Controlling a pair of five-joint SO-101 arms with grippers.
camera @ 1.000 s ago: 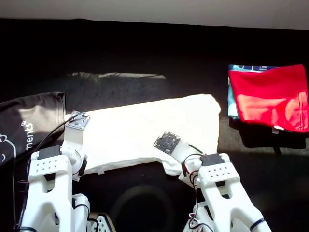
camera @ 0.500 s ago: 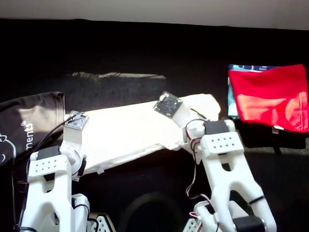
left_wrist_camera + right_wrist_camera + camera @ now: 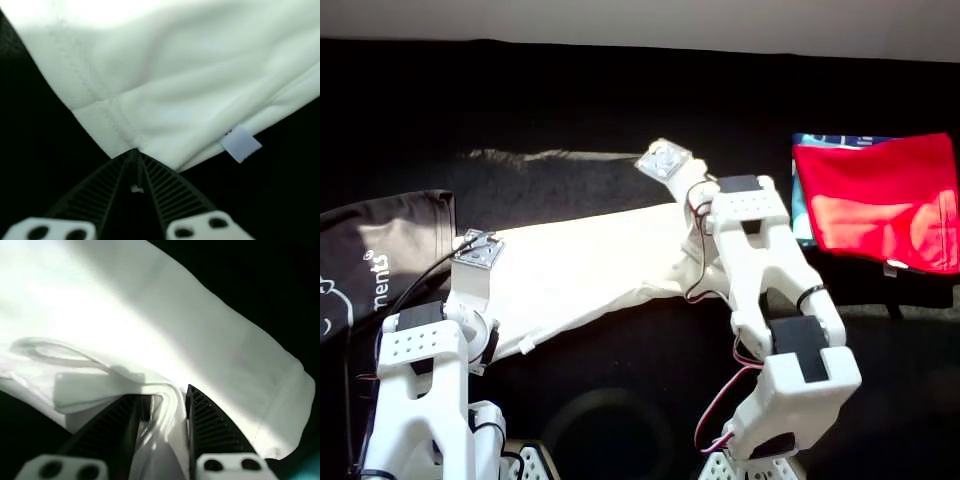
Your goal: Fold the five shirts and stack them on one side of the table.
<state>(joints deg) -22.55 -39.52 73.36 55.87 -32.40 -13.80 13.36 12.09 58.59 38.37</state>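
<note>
A white shirt point(image 3: 590, 265) lies stretched across the middle of the black table. My left gripper point(image 3: 132, 152) is shut on its hem corner at the shirt's near left end point(image 3: 488, 338); a small white label point(image 3: 241, 144) hangs from the edge beside it. My right gripper point(image 3: 162, 400) is opening around a bunched fold of the white shirt point(image 3: 150, 315). It has that fold low over the shirt's right end point(image 3: 692, 222), with the arm stretched toward the back of the table.
At the right edge a folded red shirt point(image 3: 880, 200) tops a stack, with a blue one point(image 3: 803, 215) and a black one point(image 3: 880, 285) under it. A loose black shirt point(image 3: 370, 260) with white print lies at the far left.
My right gripper has carried the shirt's near right corner from the front edge up and toward the back, narrowing the shirt's right end. The left arm has stayed put.
</note>
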